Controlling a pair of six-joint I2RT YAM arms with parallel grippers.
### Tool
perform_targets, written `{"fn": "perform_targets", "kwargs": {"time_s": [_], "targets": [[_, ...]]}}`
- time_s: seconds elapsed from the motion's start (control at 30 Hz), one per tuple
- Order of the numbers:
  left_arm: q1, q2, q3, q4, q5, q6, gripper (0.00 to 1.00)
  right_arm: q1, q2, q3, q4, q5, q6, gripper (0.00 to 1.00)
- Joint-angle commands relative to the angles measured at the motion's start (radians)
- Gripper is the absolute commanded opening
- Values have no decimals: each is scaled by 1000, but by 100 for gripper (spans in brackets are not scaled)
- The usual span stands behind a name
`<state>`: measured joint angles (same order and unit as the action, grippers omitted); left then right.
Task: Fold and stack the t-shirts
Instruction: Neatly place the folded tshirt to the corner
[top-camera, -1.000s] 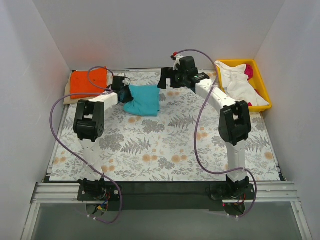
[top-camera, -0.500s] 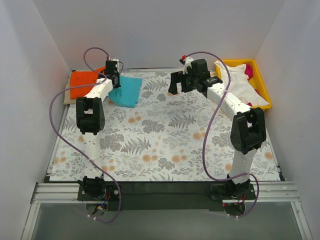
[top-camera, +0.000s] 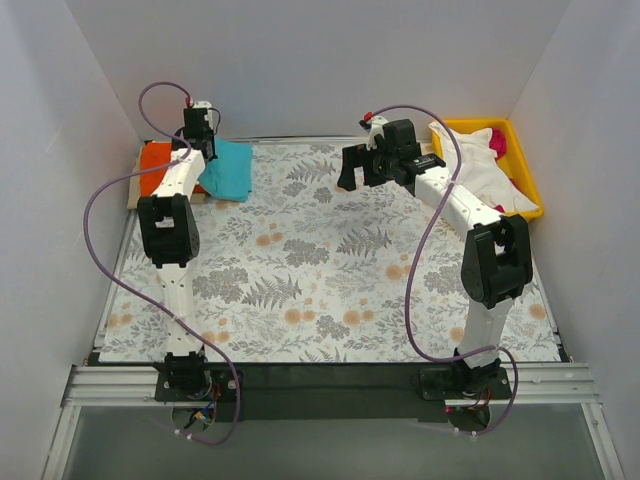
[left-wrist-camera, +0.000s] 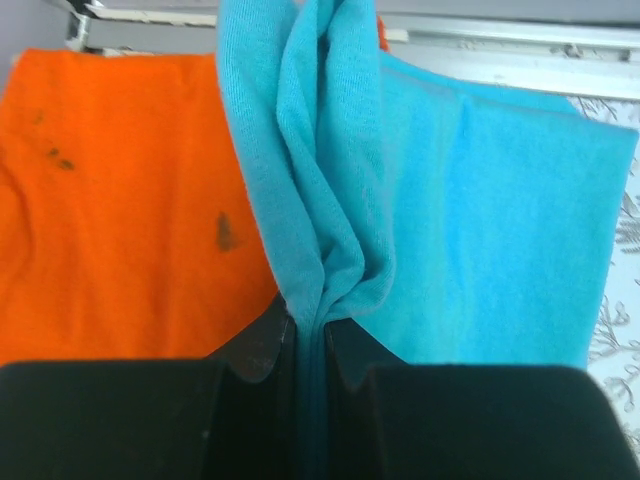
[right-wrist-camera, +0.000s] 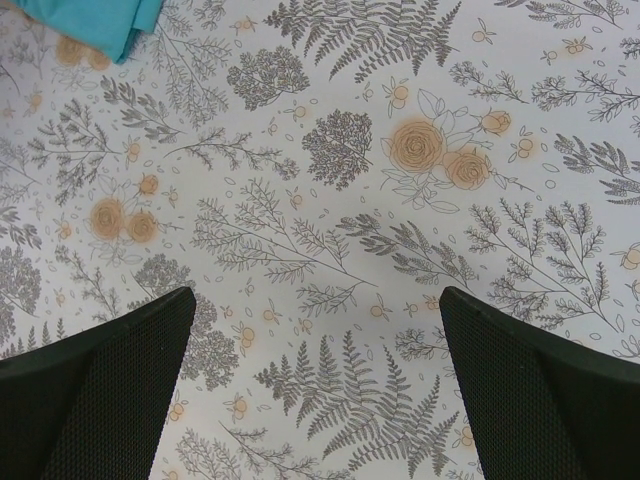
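Observation:
My left gripper (top-camera: 196, 152) is shut on the folded teal-blue t-shirt (top-camera: 228, 168), pinching a bunched edge of it (left-wrist-camera: 330, 200) between its jaws. It holds the shirt at the far left, partly over the folded orange t-shirt (top-camera: 157, 163), which fills the left of the left wrist view (left-wrist-camera: 120, 220). My right gripper (top-camera: 352, 168) is open and empty above the floral table cloth (right-wrist-camera: 340, 200). A corner of the teal-blue shirt shows at the top left of the right wrist view (right-wrist-camera: 95, 20). White (top-camera: 475, 165) and magenta (top-camera: 497, 141) shirts lie in the yellow tray (top-camera: 523, 172).
The orange shirt rests on a tan board (top-camera: 134, 192) at the far left corner. White walls close in the table on three sides. The yellow tray sits at the far right corner.
My left gripper has carried the teal-blue shirt left and back, from beside the orange shirt to over it. My right gripper first drew back to the right, then stayed still.

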<state>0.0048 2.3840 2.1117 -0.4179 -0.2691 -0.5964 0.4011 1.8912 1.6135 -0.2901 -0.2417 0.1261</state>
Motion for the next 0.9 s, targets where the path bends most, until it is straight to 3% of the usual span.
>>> {"fn": "perform_targets", "kwargs": {"time_s": [0.0,0.87], "targets": [[37,-22,88,51,-10,26,0,-2,-30,-1,16,-21,-8,98],[35,-117,172,62,134,-8,0,-2,-7,3,14,-27,-5,98]]}}
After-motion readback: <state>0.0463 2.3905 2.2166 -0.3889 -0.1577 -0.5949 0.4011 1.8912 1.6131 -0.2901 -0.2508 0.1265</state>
